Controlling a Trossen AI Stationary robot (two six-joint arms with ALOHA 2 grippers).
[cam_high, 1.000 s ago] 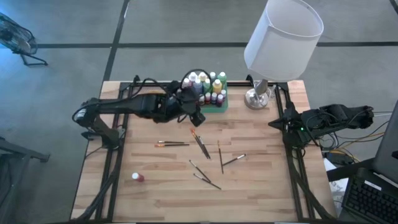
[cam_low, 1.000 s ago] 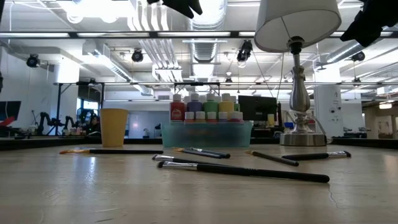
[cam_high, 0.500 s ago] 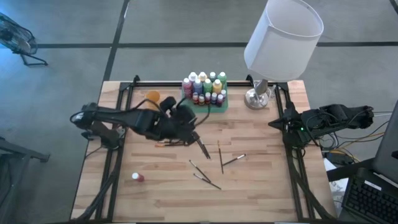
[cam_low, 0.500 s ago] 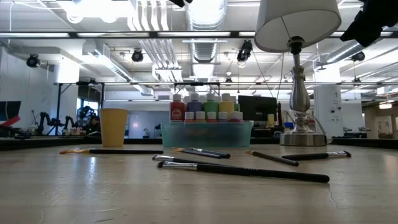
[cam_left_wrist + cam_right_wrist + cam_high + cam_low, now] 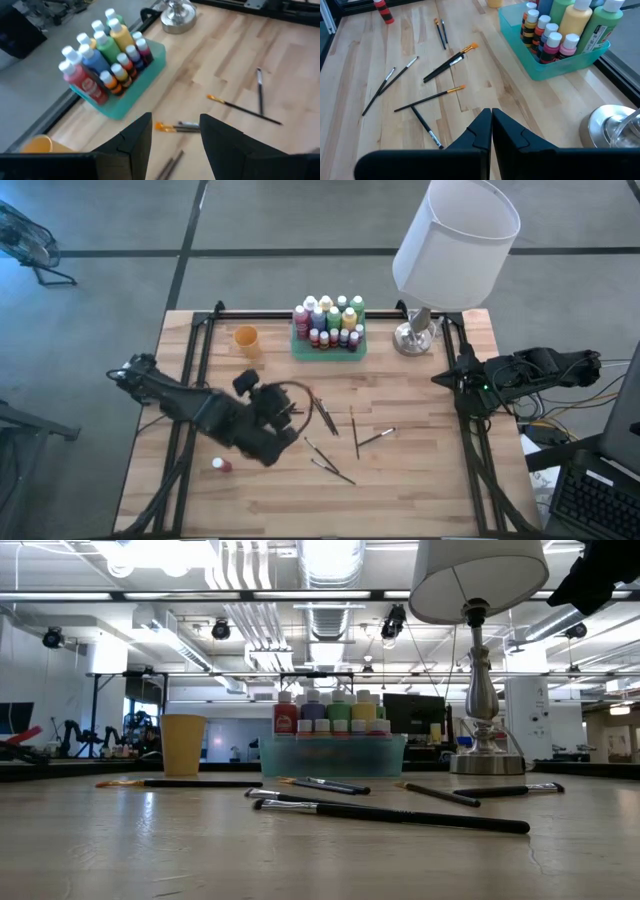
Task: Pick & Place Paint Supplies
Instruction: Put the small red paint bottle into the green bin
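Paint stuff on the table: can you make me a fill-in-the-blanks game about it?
1. The tall paint bottles stand in a ____ tray.
2. One red bottle stands alone on the ____ table.
3. The brushes lie loose near the left gripper, whose fingers are ____.
4. The right gripper is ____.

Missing words: green; wooden; open; shut

Left claw (image 5: 175, 137) empty, fingers apart; right claw (image 5: 491, 125) closed.

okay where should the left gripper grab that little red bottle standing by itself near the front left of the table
The red bottle stands upright, apart from the brushes. Judging by that pose, the open left gripper would best come straight down and close across the round body's middle, not the narrower pale cap.
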